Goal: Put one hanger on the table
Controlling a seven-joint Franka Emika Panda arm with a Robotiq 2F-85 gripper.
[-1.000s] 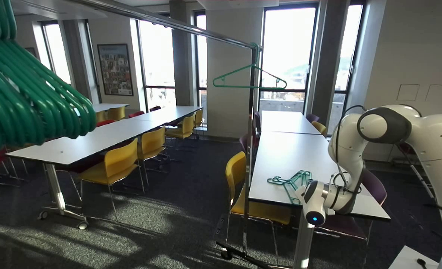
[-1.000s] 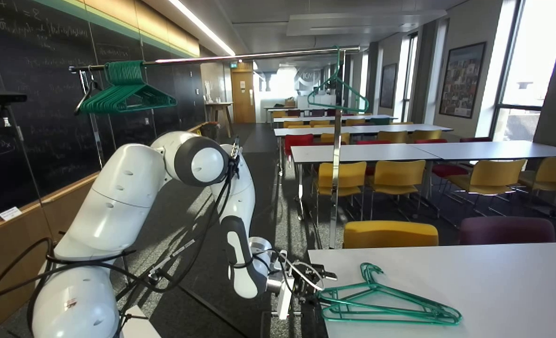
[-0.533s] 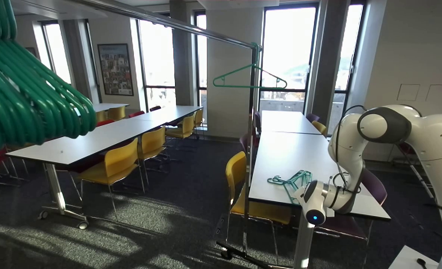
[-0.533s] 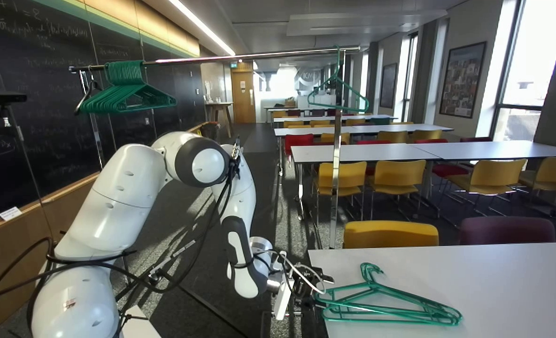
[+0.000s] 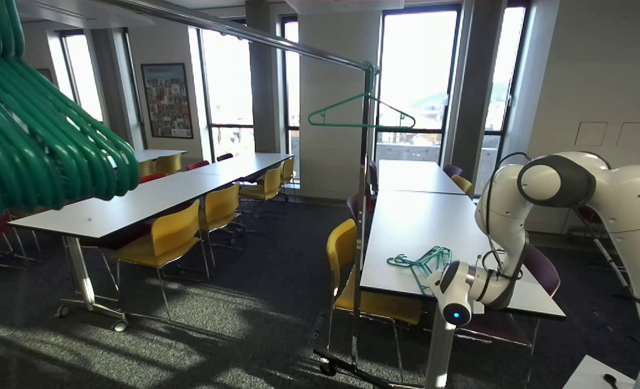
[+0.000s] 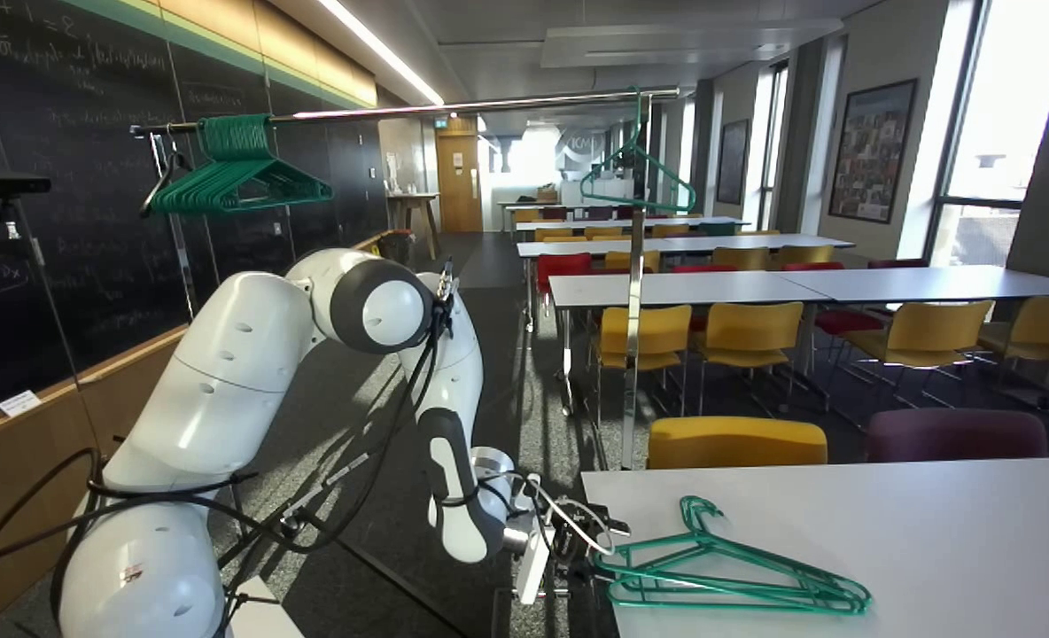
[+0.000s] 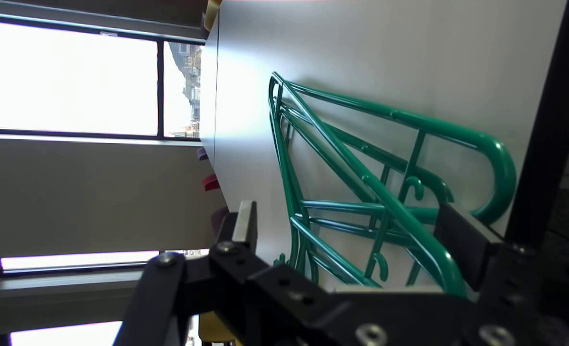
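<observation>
Your hand (image 7: 354, 226): fingers wide apart | green clothes hangers (image 7: 368, 179): lying overlapped on the white desk (image 6: 950, 540), just beside your fingers | contact: cannot tell

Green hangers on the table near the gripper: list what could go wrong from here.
The open gripper seems to straddle part of the hangers, so backing away may snag one.
They lie close to the edge of the table; a tug could bring one down.
They overlap, so moving one might drag another along.
</observation>
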